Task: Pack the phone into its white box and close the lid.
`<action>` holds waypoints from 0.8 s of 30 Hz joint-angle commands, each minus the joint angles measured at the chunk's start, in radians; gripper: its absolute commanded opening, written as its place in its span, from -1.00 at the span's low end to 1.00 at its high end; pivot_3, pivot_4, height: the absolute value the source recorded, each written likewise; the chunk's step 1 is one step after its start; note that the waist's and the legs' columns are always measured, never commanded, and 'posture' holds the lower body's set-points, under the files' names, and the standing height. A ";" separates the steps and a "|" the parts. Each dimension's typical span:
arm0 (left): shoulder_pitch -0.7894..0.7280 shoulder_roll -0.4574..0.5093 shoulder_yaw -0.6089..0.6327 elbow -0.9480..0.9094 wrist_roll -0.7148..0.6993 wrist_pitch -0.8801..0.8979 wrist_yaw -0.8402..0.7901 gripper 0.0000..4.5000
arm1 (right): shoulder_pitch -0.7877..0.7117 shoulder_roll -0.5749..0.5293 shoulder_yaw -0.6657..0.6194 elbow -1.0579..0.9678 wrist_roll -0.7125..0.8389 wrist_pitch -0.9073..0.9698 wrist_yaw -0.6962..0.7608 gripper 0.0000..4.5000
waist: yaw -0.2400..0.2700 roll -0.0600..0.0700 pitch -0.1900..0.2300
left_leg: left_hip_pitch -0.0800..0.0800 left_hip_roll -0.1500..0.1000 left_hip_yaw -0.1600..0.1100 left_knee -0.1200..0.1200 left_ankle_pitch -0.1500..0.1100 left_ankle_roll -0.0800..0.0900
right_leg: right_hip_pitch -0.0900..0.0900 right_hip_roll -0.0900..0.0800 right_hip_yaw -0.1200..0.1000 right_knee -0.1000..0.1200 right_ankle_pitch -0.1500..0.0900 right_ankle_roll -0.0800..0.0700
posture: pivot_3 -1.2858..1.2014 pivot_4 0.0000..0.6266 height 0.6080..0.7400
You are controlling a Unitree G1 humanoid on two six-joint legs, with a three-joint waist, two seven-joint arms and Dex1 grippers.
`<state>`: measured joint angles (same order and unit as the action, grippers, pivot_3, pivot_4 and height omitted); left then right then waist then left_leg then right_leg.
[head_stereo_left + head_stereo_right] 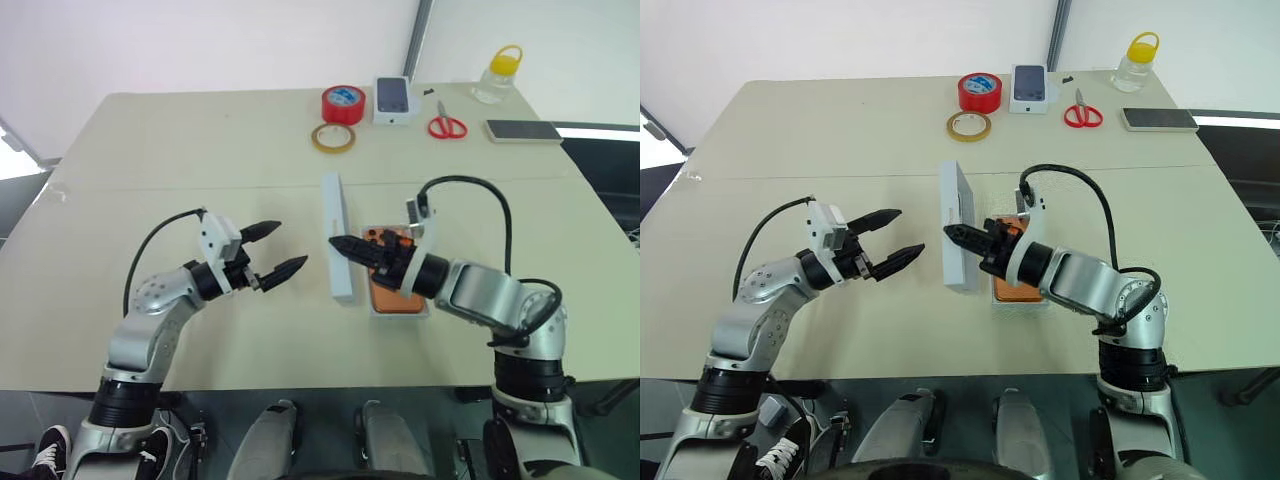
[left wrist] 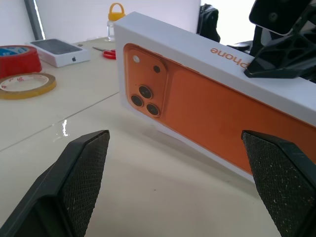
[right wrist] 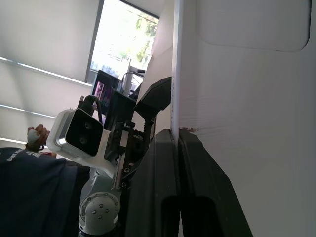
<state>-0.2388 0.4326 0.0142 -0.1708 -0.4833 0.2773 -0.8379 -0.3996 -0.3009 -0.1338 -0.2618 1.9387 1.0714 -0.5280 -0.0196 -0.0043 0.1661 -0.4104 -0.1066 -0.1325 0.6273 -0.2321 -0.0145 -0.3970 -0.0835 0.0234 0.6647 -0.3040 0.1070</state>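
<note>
While the lid is stood on edge, pinched by the shut right gripper, its light, stiff, slippery card should be taken at the left face by the wide-spread left gripper.

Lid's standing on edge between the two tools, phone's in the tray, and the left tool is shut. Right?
Not quite. The left tool is open, its fingers spread wide in the left eye view. The rest holds: the lid stands on edge between the two tools, and the phone lies in the tray.
</note>
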 commanded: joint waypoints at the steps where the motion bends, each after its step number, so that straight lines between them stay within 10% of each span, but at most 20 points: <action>1: 0.009 -0.009 -0.011 -0.053 -0.011 -0.004 -0.001 0.62 | 0.016 -0.027 0.024 -0.013 0.034 -0.029 0.003 -1.00 | 0.002 0.000 0.000 | 0.000 0.000 0.000 0.000 0.000 0.000 | 0.000 0.000 0.000 0.000 0.000 0.000 | 0.03 -0.52 1.00; 8: 0.016 -0.085 -0.090 -0.049 0.050 -0.023 0.053 -0.98 | 0.036 -0.028 0.029 0.036 0.034 -0.055 -0.005 -1.00 | 0.005 0.000 0.000 | 0.000 0.000 0.000 0.000 0.000 0.000 | 0.001 0.000 0.000 -0.001 0.000 0.000 | 0.03 -0.52 1.00; 20: -0.057 -0.219 -0.187 0.099 0.143 -0.071 0.093 -0.98 | 0.026 -0.017 -0.042 0.110 0.034 -0.041 0.002 -1.00 | 0.006 0.000 0.000 | 0.000 0.000 0.000 0.000 0.000 0.000 | 0.001 0.001 0.000 0.000 0.000 0.000 | 0.03 -0.52 1.00; 24: -0.085 -0.248 -0.196 0.143 0.154 -0.084 0.093 -1.00 | 0.021 -0.026 -0.065 0.120 0.034 -0.042 -0.004 -0.34 | 0.006 0.000 0.000 | 0.000 0.000 0.000 0.001 0.000 0.000 | 0.001 0.000 0.000 -0.001 0.000 0.000 | 0.03 -0.52 1.00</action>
<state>-0.2957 0.1939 -0.1761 -0.0256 -0.3343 0.2215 -0.7399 -0.3627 -0.3245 -0.1742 -0.1311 1.9495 1.0303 -0.5353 -0.0133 -0.0047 0.1662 -0.4104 -0.1070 -0.1325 0.6278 -0.2321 -0.0144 -0.3957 -0.0832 0.0232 0.6640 -0.3040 0.1072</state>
